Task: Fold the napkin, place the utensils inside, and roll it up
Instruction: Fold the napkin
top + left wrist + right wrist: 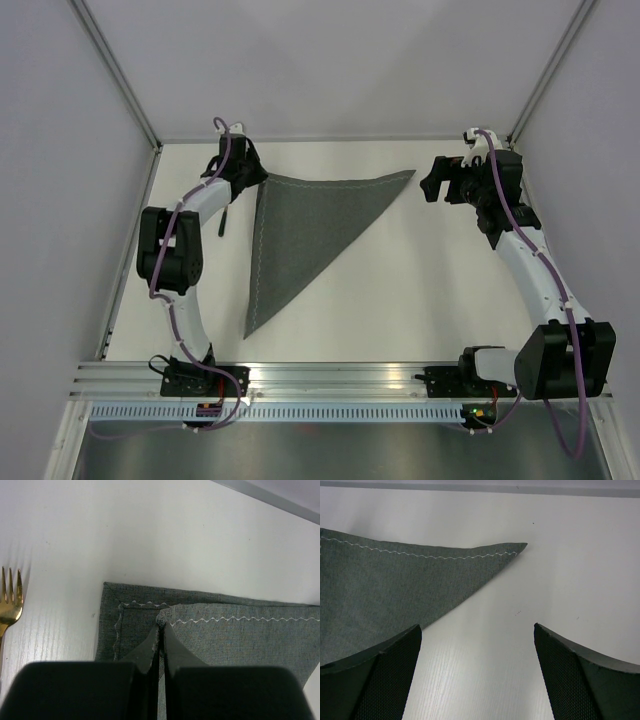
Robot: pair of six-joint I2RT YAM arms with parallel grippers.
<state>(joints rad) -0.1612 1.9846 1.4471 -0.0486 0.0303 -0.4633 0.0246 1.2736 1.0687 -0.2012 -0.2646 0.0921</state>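
The dark grey napkin lies folded into a triangle on the white table, with one tip at the back right and one at the front. My left gripper is at its back left corner. In the left wrist view the left gripper is shut on the corner of the napkin's upper layer, just above the lower layer. A gold fork lies on the table left of that corner. My right gripper is open and empty, just right of the napkin's right tip, and shows in the right wrist view.
A thin dark object lies on the table beside the left arm, left of the napkin. Grey walls enclose the table at the back and on both sides. An aluminium rail runs along the near edge.
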